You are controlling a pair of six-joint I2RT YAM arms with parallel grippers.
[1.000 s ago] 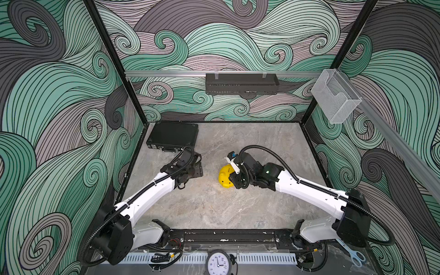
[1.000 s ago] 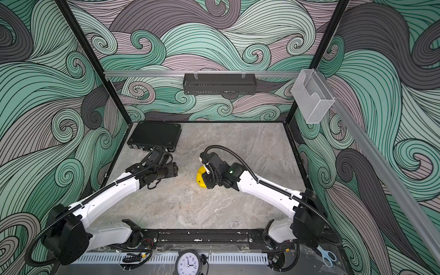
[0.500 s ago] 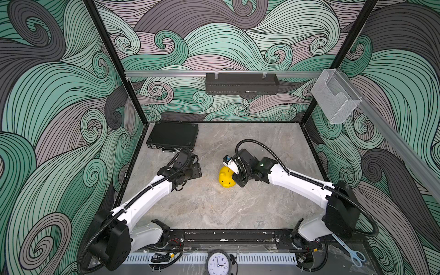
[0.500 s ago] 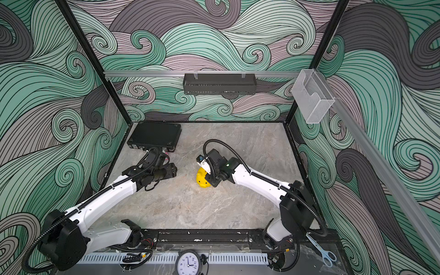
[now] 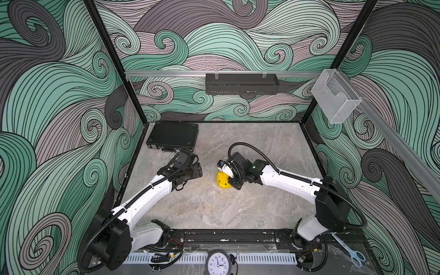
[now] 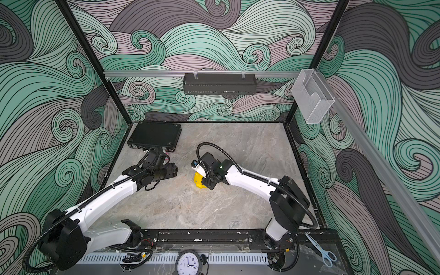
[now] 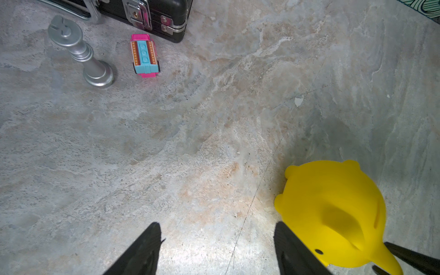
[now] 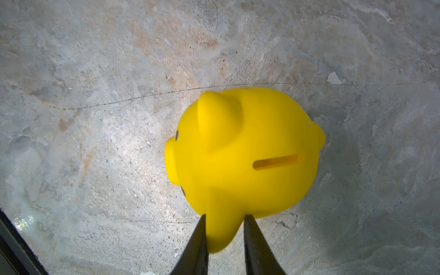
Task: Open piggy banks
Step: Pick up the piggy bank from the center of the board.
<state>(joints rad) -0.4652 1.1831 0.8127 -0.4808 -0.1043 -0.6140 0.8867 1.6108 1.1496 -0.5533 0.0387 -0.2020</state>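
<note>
The piggy bank [image 5: 222, 182] [image 6: 198, 182] is a small matte yellow pig in the middle of the stone tabletop. Its coin slot [image 8: 276, 162] faces the right wrist camera. My right gripper [image 8: 225, 215] [image 5: 230, 180] is shut on one of the pig's ears, one finger on each side. I cannot tell whether the pig's feet touch the table. My left gripper [image 7: 216, 228] [image 5: 198, 171] stands open just left of the pig with only bare table between its fingers. In the left wrist view the piggy bank [image 7: 333, 214] sits just outside one finger.
A black flat case [image 5: 172, 135] lies at the back left corner. Near it a silver chess piece [image 7: 81, 54] and a pink and blue toy car [image 7: 144, 56] rest on the table. Scissors [image 5: 352, 252] and a clock [image 5: 217, 262] lie beyond the front rail.
The right arm has folded inwards and its jaws have narrowed onto the pig's ear. The pig has shifted slightly towards the front. The left gripper has barely moved.
</note>
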